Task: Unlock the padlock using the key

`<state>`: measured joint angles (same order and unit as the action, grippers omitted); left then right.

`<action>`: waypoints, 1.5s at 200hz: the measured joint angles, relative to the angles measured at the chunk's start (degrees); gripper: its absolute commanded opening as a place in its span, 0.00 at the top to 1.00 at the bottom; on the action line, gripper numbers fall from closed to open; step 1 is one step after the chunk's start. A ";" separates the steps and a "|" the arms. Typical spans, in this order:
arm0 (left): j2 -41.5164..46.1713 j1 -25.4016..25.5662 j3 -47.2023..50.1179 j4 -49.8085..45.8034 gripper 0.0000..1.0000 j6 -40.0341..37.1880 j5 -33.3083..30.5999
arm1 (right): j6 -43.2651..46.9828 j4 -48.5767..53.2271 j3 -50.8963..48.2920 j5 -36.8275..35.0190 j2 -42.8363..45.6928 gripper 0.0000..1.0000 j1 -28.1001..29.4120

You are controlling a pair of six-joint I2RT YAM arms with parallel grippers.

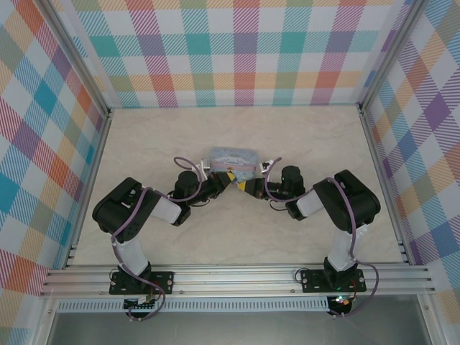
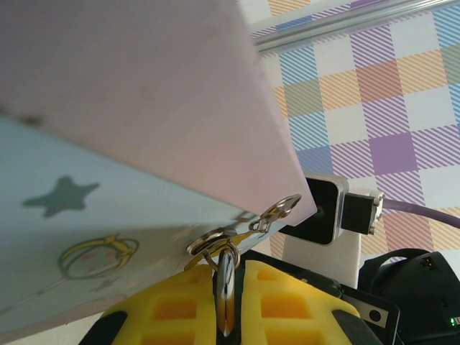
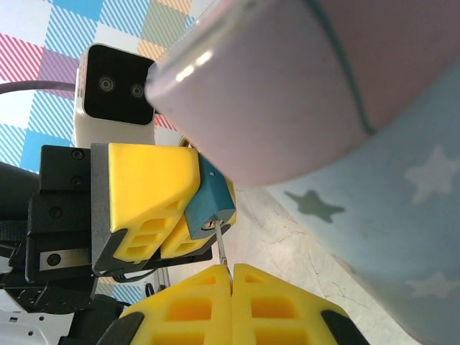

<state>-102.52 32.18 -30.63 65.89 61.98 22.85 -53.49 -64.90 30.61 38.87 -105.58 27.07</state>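
While the left pincer is clamped on the flat faces of the tiny blue padlock, the right pincer is pressed together on the thin grey key. The key's shaft rises straight to the keyhole end of the padlock's body; whether its tip is fully seated I cannot tell. Both sit just off the near side of the pale-blue star-printed tin box, which stands around the middle of the tabletop, a little toward its far edge. The padlock's thin silvery shackle sits at the tin's hasp loops.

The padlock looks light, stiff and smooth — it could easily slide between the pads, so the body's 2 broad faces are the right hold, with the shackle left free. The key seems slender enough to bend or roll; it is best gripped by its head and turned gently about its own axis. The tin is probably light too, and may shift if the padlock tugs on it.
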 measured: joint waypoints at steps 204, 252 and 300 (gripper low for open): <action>0.00 0.04 0.04 0.04 1.00 0.09 2.19 | 0.20 -0.39 -2.34 -2.43 1.75 0.99 0.85; 0.00 0.02 0.04 0.04 1.00 0.09 2.21 | 0.22 -0.37 -2.58 -2.82 1.92 0.99 1.11; 0.00 -0.39 0.22 0.04 1.00 0.09 2.21 | 0.74 0.31 -4.07 -2.62 3.43 0.99 1.68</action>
<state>-102.52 31.79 -30.41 65.93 62.06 25.06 -52.75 -64.60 26.55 36.25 -102.15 28.75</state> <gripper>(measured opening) 0.099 0.057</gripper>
